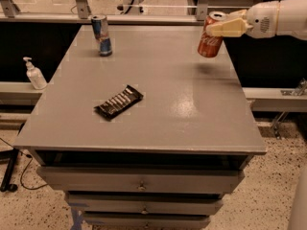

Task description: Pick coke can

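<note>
The coke can (210, 41) is red with white script and a silver top. It hangs tilted in the air above the far right corner of the grey table (158, 109), with a faint shadow under it. My gripper (221, 28) comes in from the right on a white arm and is shut on the can's upper part, with one cream finger (225, 29) across its front.
A slim blue-and-silver can (101, 35) stands at the table's far left. A dark snack bar wrapper (118, 102) lies left of the middle. A white pump bottle (34, 74) stands on a ledge left of the table. Drawers sit under the tabletop.
</note>
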Tool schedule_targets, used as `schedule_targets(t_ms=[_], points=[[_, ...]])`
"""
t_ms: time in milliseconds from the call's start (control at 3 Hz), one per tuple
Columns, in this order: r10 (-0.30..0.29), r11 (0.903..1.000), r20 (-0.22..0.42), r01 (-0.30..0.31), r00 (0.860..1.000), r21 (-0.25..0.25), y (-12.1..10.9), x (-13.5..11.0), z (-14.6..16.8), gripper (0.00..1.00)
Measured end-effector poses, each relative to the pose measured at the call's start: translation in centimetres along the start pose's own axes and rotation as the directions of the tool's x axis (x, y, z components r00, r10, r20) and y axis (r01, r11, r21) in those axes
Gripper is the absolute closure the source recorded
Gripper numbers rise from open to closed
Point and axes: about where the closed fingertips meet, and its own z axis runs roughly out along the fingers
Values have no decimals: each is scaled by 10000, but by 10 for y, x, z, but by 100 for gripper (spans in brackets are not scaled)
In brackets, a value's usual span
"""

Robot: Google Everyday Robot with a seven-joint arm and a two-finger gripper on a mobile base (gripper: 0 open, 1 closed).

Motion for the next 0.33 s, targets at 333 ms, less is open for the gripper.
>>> schedule_targets(t_ms=[333], points=[[-265,9946,57,269,9996,-1001,37,-42,-5,100]])
